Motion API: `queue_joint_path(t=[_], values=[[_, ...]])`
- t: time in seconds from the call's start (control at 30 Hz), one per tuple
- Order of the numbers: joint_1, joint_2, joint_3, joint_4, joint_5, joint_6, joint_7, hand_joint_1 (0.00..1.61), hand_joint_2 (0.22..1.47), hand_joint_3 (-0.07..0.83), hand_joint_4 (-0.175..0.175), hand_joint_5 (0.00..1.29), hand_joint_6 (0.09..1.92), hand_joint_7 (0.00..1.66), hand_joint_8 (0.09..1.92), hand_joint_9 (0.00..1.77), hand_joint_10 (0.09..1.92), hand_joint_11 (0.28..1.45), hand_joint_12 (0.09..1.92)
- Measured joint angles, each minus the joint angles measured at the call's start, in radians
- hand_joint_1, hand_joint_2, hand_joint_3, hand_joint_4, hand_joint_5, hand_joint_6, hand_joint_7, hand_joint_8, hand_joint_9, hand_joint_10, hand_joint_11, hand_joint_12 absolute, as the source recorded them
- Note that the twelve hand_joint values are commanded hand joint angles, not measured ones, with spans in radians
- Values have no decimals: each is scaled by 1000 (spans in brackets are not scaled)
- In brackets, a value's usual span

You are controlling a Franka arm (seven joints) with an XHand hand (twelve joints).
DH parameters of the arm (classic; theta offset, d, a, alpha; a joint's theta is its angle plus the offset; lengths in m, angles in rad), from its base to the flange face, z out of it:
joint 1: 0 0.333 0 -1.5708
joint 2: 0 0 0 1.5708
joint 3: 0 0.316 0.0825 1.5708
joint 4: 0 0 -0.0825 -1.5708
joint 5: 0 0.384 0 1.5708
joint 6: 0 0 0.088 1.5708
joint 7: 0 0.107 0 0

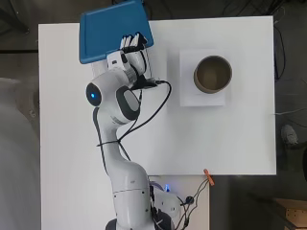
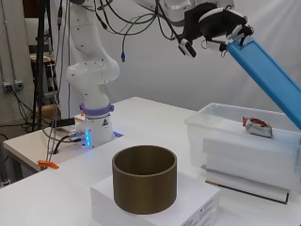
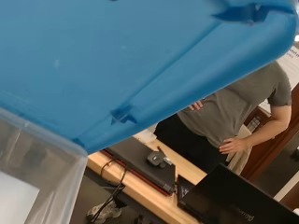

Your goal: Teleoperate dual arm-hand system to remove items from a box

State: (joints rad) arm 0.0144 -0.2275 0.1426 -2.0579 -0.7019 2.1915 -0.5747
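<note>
**Above the box: hand gripping the raised blue lid**

From overhead, the hand (image 1: pixel 133 44) is curling its fingers (image 1: pixel 128 41) over the near edge of the blue lid (image 1: pixel 111 29), which is covering part of the far edge of the white table (image 1: pixel 158 139), left of centre. Well to the right, a brown cylindrical container (image 1: pixel 212 74) is standing on a white block (image 1: pixel 203 96).

Across the table from the side, the hand (image 2: pixel 221 26) is gripping the upper end of the blue lid (image 2: pixel 268 77), which is slanting steeply down to the far side of the clear plastic box (image 2: pixel 244 141). A crinkled snack packet (image 2: pixel 257 126) is lying inside the box, near its far end. The box is sitting on what appears to be a flat white board (image 2: pixel 249 188), though its edge is hard to make out. The brown container (image 2: pixel 144 184) is standing upright on the white block (image 2: pixel 155 207), well apart from the box.

At the wrist, the lid's blue underside (image 3: pixel 117 60) is filling most of the frame, with the translucent box wall (image 3: pixel 42 172) showing below it.
</note>
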Motion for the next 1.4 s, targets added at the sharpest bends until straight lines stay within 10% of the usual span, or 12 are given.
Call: queue_joint_path(t=[0.3, 0.4, 0.47, 0.73, 0.87, 1.13, 1.4], values=[[-1, 63, -3, 28, 10, -2, -2, 1000, 1186, -3, 103, 846, 1201, 905, 1662, 1046, 1594, 686, 1537], [10, 93, -9, 59, 28, -32, -3, 568, 959, -4, -33, 342, 221, 485, 387, 518, 393, 396, 385], [30, 150, -16, 139, 44, -128, -1, 507, 949, 1, -47, 279, 87, 447, 99, 444, 108, 386, 104], [63, 358, -30, 602, 113, -527, -49, 456, 954, 2, -7, 278, 87, 444, 87, 466, 87, 431, 87], [58, 341, -43, 539, 243, -514, -111, 384, 952, -1, 21, 367, 87, 597, 87, 712, 87, 500, 87], [33, 267, -125, 303, 941, -532, -233, 293, 912, -11, 41, 444, 87, 674, 87, 757, 87, 501, 87], [61, 305, -56, 225, 618, -503, -122, 170, 858, -15, 113, 308, 87, 373, 87, 456, 87, 438, 87]])
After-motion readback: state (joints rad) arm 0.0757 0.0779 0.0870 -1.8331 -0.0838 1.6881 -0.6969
